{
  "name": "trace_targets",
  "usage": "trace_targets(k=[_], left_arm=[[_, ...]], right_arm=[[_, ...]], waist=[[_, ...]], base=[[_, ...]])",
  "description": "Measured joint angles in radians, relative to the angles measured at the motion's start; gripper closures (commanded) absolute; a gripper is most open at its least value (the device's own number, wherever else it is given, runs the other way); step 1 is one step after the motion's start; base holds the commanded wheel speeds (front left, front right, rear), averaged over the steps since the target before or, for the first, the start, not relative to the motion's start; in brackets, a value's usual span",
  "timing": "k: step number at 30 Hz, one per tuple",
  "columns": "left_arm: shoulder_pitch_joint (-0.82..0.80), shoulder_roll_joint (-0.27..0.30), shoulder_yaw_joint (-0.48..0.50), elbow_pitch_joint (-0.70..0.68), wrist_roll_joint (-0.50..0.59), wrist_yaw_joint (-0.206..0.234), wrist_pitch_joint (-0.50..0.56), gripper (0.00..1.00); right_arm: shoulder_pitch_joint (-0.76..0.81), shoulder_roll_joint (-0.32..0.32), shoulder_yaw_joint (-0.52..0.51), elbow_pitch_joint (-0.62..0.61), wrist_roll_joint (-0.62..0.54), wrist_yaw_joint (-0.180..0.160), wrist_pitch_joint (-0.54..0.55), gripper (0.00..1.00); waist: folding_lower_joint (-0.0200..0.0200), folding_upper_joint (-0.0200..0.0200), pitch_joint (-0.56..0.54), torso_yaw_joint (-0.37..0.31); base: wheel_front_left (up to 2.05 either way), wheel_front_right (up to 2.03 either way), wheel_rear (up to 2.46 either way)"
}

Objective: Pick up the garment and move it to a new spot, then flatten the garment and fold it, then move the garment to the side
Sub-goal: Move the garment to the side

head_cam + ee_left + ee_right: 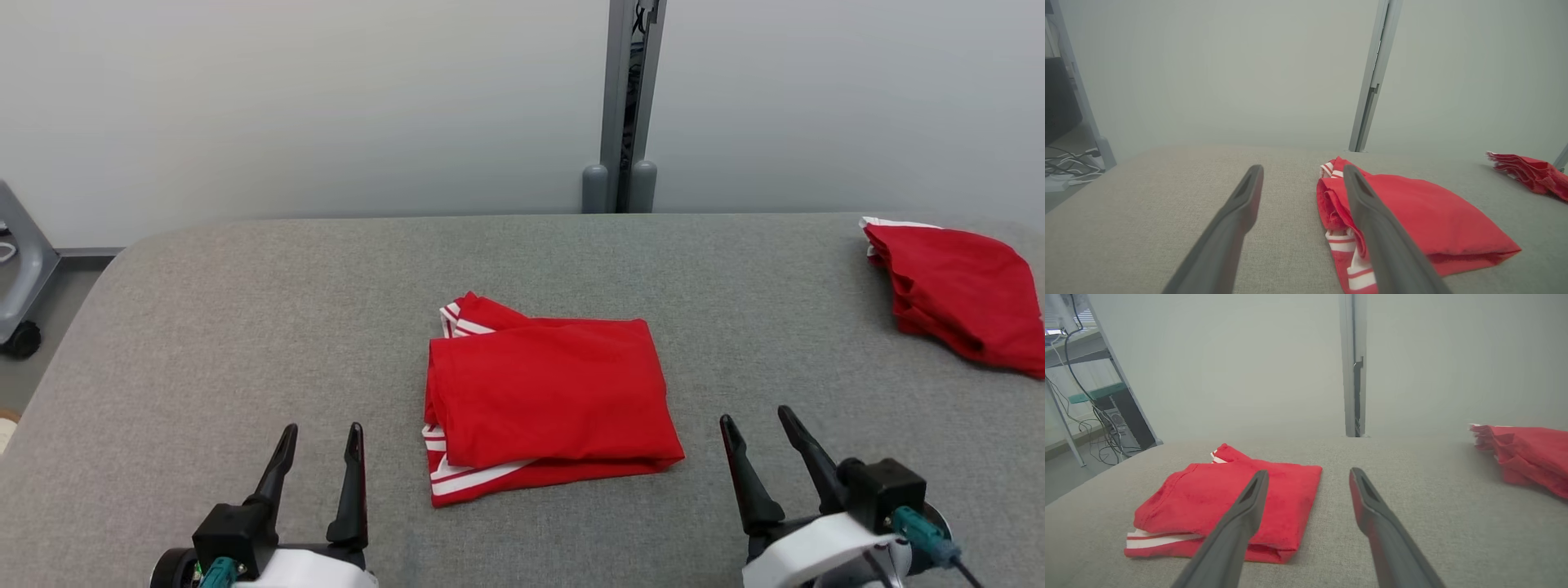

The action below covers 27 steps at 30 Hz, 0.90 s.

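While both grippers gape empty, the folded garment [549, 400] lies between them

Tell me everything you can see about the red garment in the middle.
The red garment is soft-looking fabric with white stripes showing along its left side, folded into a layered rectangle. It lies flat on the grey padded table, apart from the open left gripper and right gripper flanking its near edge.
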Motion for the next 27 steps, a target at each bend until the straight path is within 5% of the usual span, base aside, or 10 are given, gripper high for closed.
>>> trace_targets(k=[12, 27], left_arm=[[-0.054, -0.001, -0.039, -0.023, 0.028, -0.002, 0.000, 0.00], [-0.100, 0.000, -0.062, -0.019, 0.038, -0.003, 0.000, 0.00]], right_arm=[[-0.321, -0.040, 0.163, 0.340, 0.479, 0.000, 0.052, 0.00], [-0.513, -0.086, 0.281, 0.611, 0.763, 0.000, 0.205, 0.00]], waist=[[0.0001, 0.0000, 0.090, 0.064], [0.0000, 0.0000, 0.173, 0.155]], base=[[0.00, 0.00, 0.00], [0.00, 0.00, 0.00]])
